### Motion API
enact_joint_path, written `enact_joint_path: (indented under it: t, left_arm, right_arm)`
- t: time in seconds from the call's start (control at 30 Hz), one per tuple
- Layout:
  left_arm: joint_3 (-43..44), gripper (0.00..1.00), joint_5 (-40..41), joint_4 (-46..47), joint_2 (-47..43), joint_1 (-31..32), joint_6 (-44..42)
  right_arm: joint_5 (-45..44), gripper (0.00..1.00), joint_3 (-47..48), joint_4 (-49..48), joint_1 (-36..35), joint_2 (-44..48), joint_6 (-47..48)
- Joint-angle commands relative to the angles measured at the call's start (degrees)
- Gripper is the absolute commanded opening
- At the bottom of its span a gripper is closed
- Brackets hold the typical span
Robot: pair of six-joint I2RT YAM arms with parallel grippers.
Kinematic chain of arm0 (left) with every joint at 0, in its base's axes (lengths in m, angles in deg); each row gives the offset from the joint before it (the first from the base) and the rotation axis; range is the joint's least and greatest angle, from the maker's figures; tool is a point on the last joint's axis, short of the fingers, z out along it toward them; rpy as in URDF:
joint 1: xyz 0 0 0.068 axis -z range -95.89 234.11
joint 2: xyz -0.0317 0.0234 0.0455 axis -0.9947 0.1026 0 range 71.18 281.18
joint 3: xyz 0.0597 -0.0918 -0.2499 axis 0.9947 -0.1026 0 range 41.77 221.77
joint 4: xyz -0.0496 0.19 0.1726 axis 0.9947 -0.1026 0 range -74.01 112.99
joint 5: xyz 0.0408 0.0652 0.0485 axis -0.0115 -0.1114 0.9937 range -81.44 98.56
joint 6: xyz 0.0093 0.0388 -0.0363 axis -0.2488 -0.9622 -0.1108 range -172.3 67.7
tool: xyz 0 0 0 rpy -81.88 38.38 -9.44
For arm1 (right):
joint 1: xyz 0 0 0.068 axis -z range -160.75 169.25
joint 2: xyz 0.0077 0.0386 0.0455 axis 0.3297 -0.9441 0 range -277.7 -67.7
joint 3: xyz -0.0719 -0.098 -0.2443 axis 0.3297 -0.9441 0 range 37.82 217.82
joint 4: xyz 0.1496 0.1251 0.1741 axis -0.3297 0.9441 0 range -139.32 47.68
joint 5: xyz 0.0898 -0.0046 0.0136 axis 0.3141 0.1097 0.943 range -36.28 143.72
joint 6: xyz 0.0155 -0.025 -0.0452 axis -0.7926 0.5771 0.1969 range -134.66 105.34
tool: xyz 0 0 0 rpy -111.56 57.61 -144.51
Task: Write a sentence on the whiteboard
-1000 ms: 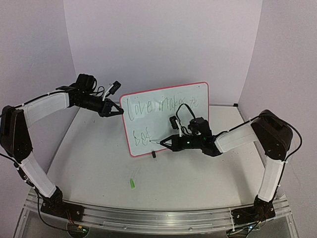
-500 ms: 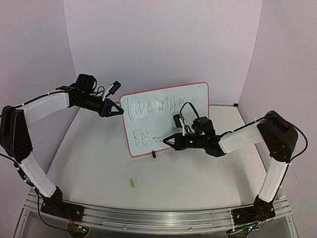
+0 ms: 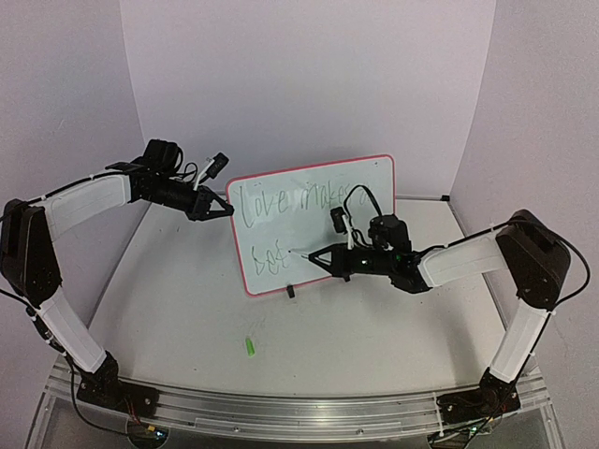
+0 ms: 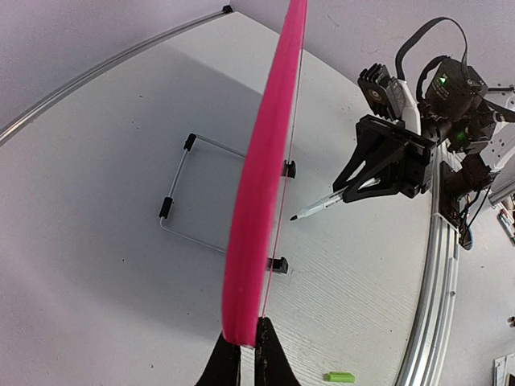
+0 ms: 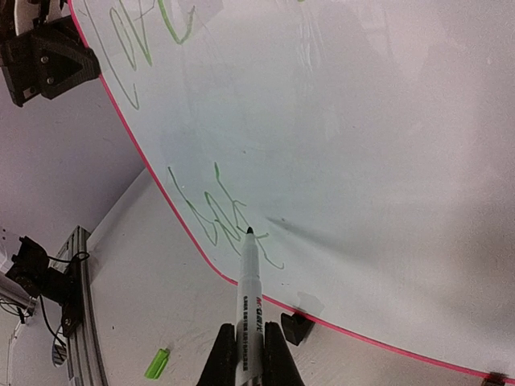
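whiteboard [image 3: 314,224] upright on table [image 3: 187,309], left gripper [image 3: 227,211] on its left edge, marker [image 3: 301,252] tip at sentence [image 3: 281,201]'s lower line; cap [image 3: 250,346] in front

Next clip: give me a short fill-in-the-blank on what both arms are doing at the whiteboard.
1. The left gripper clamps the ____ by its edge.
2. The right gripper holds a marker, tip at the ____ line of the sentence.
3. The loose cap on the table is ____.
Missing words: whiteboard; lower; green.
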Motion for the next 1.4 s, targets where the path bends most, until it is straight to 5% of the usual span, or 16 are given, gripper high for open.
enact_joint_path:
  t: [0.0,0.73,1.1,1.37]
  left_arm:
    - [-0.1,0.0,1.1,-2.7,0.2,1.5,-1.9]
    - [-0.1,0.0,1.1,-2.8,-0.1,1.5,-1.9]
    - [-0.2,0.0,1.1,-2.8,-0.3,1.5,-1.9]
    - [-0.2,0.0,1.1,-2.8,-0.1,1.5,-1.9]
  right_arm:
    - [-1.4,0.0,1.5,-1.6,0.2,-1.4,-0.4]
    - [-9.5,0.0,-2.1,-1.1,0.7,2.7,-0.8]
    - [0.7,0.0,-2.1,-1.6,0.8,4.5,1.6]
    - [-0.7,0.0,0.6,-0.7,0.8,3.9,1.8]
